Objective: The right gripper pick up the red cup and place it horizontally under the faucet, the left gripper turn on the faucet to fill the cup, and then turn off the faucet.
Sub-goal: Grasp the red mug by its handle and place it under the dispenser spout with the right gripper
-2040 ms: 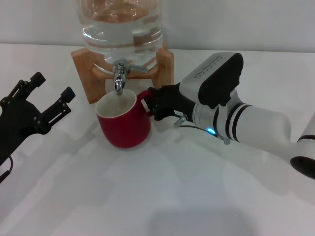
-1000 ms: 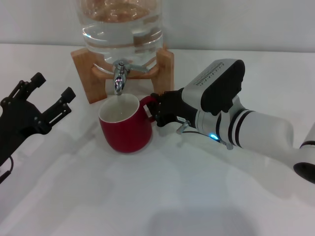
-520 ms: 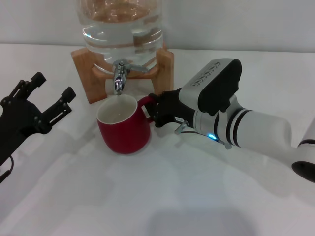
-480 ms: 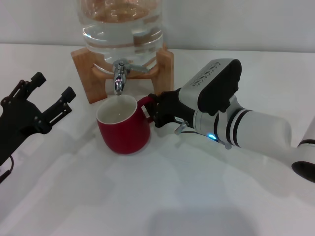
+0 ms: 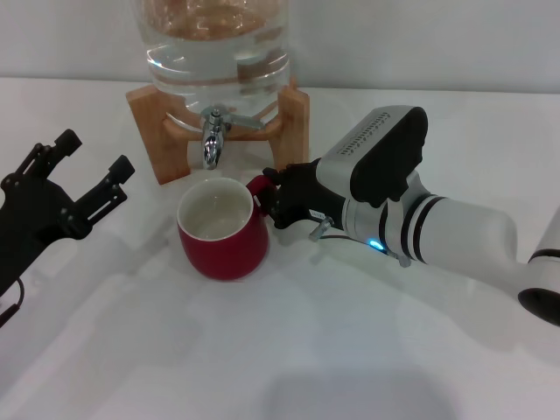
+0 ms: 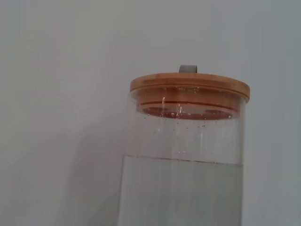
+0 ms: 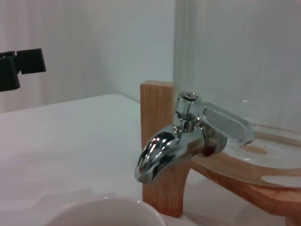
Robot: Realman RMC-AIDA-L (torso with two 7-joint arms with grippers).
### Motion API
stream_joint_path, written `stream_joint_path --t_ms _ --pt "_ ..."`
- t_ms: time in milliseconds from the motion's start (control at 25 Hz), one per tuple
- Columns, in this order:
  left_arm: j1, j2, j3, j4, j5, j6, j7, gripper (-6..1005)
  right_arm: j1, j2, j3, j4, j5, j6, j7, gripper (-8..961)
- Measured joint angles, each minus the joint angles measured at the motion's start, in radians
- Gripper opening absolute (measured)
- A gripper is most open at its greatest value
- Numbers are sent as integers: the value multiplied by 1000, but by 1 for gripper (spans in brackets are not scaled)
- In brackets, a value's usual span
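Your right end effector (image 5: 278,203) is closed on the handle of the red cup (image 5: 223,229), which stands upright on the white bench (image 5: 289,350) just in front of the faucet (image 5: 213,133), its white inside showing and its rim just below the spout. The faucet sits on the clear jug (image 5: 214,48) in its wooden stand (image 5: 150,122). Your left end effector (image 5: 74,175) hovers well to the left of the cup, prongs spread and holding nothing.
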Motion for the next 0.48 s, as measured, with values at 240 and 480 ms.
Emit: stream_joint_path --t_ms 240,480 --pt "2 0 0 0 0 1 0 885 0 0 1 0 4 4 1 188" --pt "2 -1 0 0 0 1 0 885 7 0 16 1 12 31 2 191"
